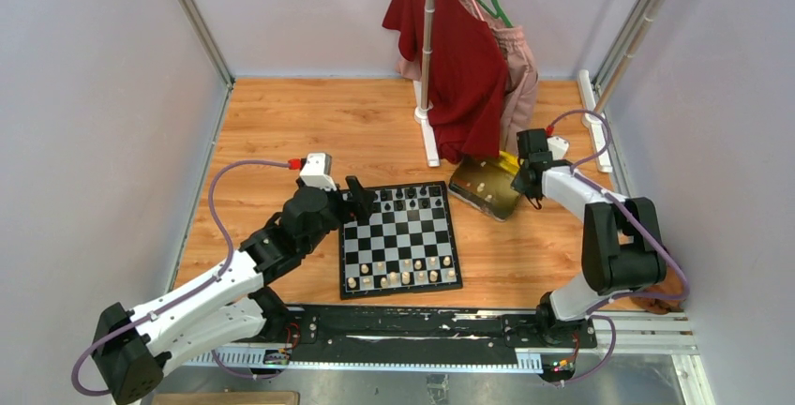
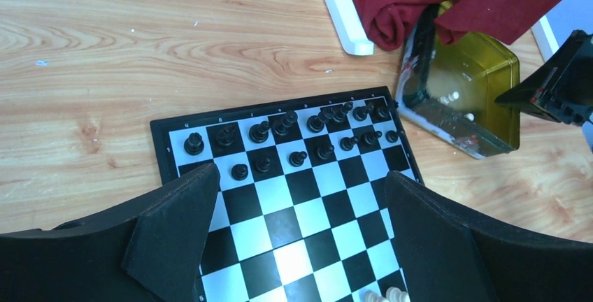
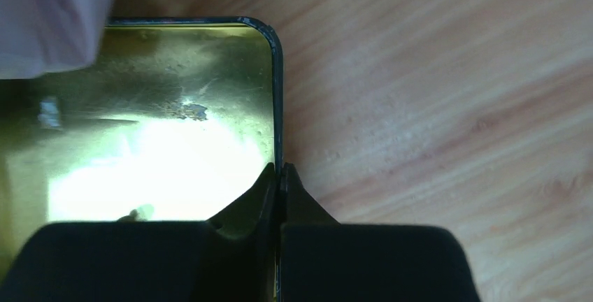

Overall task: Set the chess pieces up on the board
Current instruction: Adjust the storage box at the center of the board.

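The board (image 1: 401, 237) lies mid-table, with black chess pieces (image 1: 408, 197) along its far rows and cream chess pieces (image 1: 403, 275) along its near rows. My left gripper (image 1: 362, 197) hovers open over the board's far left part. In the left wrist view its fingers straddle bare squares (image 2: 294, 225) below the black pieces (image 2: 294, 131), and two cream pieces (image 2: 389, 293) show at the bottom edge. My right gripper (image 1: 525, 181) is shut on the rim of the yellow-gold tin (image 1: 483, 191). The tin's thin wall (image 3: 277, 106) sits between the jaws (image 3: 280, 170). Cream pieces lie inside the tin.
A clothes stand with a white pole (image 1: 428, 39) and white foot (image 2: 343, 12) rises behind the board. It carries a red garment (image 1: 459, 58) and a pink one (image 1: 517, 72); the red cloth drapes onto the tin's far edge (image 2: 447, 8). Grey walls enclose the wooden table (image 1: 281, 133).
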Tool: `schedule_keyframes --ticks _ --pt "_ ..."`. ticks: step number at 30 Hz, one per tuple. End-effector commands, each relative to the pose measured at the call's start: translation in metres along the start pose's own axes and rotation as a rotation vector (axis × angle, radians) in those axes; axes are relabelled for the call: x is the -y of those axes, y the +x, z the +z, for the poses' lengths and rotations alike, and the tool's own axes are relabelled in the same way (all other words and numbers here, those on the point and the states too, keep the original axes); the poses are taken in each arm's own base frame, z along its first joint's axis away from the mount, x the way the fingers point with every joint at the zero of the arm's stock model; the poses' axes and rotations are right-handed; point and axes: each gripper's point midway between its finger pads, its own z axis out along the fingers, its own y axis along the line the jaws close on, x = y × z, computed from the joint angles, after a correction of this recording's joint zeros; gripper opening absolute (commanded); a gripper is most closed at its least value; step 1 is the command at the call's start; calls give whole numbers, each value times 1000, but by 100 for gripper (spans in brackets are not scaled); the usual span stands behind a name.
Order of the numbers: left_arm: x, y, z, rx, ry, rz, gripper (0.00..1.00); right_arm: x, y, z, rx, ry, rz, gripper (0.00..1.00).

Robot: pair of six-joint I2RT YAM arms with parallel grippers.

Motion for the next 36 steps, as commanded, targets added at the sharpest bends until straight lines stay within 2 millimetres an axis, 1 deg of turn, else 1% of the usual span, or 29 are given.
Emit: schedule_keyframes --ticks 1,2,3,5,9,12,15,18,22,27,30,34,36 --pt "-4 4 -8 -10 16 -8 95 43 21 -15 -24 215 237 0" --pt "-4 4 -10 -10 20 -8 95 53 26 -20 -29 271 263 0" --pt "-4 4 -11 -11 24 -9 95 59 25 -24 -11 305 311 0" --pt "-4 4 -13 -11 30 -12 95 75 32 -34 -3 393 398 0" --pt "-4 4 -16 -11 37 -12 95 92 42 -45 12 498 516 0" --pt "-4 3 -18 -10 38 -9 95 99 51 -50 -11 584 581 0" --pt "-4 3 -19 -11 37 -6 95 100 55 -53 -9 643 641 0" --pt "-4 3 -18 -16 36 -1 95 99 57 -53 29 662 726 0" --pt "-5 4 -17 -23 30 9 95 104 52 -53 105 695 824 0" --pt "-5 5 -15 -32 22 17 95 104 42 -44 178 728 902 0" --pt "-5 4 -14 -32 15 23 94 97 34 -35 186 741 908 0" --pt "-7 2 -13 -30 0 28 94 80 22 -19 168 747 904 0" --pt "-8 1 -14 -31 -10 32 94 74 15 -16 167 749 889 0"
